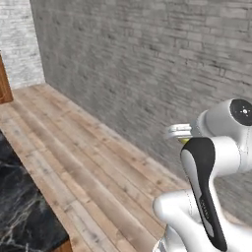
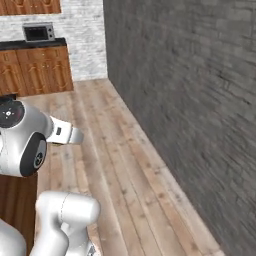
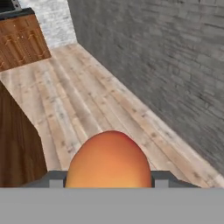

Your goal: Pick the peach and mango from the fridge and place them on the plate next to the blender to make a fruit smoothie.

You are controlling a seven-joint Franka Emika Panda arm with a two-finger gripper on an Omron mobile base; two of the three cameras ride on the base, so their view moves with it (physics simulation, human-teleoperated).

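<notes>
Base views flank arm, face forward-down; share plank floor (image 1: 88, 162), brick wall (image 2: 190, 100). Hand view high above floor.

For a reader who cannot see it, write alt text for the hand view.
A rounded orange-to-red fruit fills the bottom centre, held in the shut gripper. Beyond it, a wooden plank floor runs along a grey brick wall toward wooden cabinets.
</notes>
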